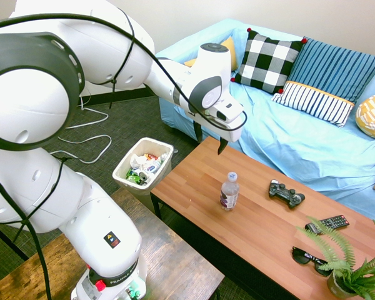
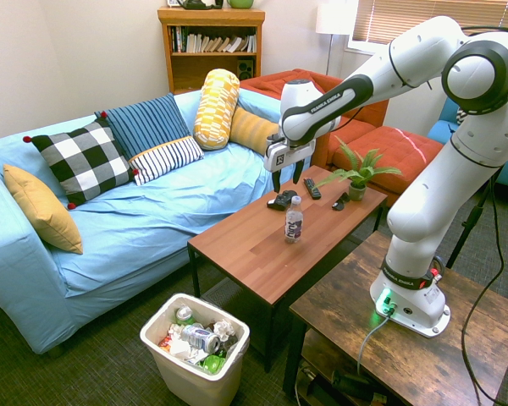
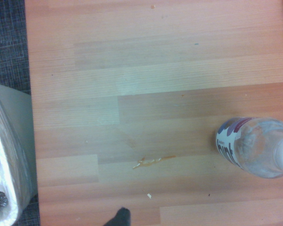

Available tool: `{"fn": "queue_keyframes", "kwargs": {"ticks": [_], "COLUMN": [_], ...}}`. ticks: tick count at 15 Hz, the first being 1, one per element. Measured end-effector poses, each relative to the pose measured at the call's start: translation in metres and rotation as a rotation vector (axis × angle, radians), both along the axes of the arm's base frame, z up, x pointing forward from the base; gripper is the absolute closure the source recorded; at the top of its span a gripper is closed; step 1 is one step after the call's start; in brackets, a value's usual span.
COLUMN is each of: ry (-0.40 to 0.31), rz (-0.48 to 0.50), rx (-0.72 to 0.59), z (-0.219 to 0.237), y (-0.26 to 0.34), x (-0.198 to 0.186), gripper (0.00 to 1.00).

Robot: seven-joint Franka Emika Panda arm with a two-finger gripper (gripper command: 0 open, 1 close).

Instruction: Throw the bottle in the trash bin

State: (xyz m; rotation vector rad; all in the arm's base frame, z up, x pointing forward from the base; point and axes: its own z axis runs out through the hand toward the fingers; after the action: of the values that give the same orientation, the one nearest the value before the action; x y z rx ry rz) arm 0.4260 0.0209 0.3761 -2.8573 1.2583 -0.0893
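Claw [image 1: 210, 139]: spread wide, its 2 fingers well apart; it holds 0 things and touches nothing, hanging in the air over the table with its tips pointing down.
Arm [image 2: 423, 63]: white, 1 in all, reaching out above the table.
Bottle [image 1: 229, 191]: 1, upright on the table, near the claw but apart from it; clear plastic, white cap, purple-and-white label.
Table [image 1: 262, 224]: wooden top, between the couch and the arm's own dark wooden stand; the wrist view shows a small smear and a few specks on it.
Bin [image 2: 195, 385]: 1, pale, on the floor just beside the table's end, with a rolled rim.
Trash [image 2: 201, 340]: inside the bin, a heap with cans, crumpled white wrappers and green pieces.
Controller [image 1: 287, 194]: 1, black, on the table near the bottle.
Remote [image 1: 327, 224]: 1, dark, lying between the controller and the plant.
Glasses [image 1: 312, 260]: 1 dark pair, beside the plant.
Plant [image 1: 350, 269]: 1 potted fern at the table's far end from the bin.
Couch [image 2: 144, 224]: under a light blue cover, with 6 cushions in the second exterior view, 1 of them black-and-white checked.
Bookcase [image 2: 212, 46]: 1, wooden, holding books, behind the couch.
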Motion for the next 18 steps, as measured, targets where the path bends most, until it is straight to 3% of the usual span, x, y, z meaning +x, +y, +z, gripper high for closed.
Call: {"fn": "queue_keyframes", "kwargs": {"ticks": [4, 9, 18], "ry": [0.017, -0.017, 0.031], "rz": [0.001, -0.073, -0.224], "rx": [0.004, -0.038, -0.047], "z": [-0.007, -0.006, -0.095], "y": [-0.005, -0.042, -0.081], "x": [0.002, 0.008, 0.019], "gripper": [0.00, 0.00, 0.00]}}
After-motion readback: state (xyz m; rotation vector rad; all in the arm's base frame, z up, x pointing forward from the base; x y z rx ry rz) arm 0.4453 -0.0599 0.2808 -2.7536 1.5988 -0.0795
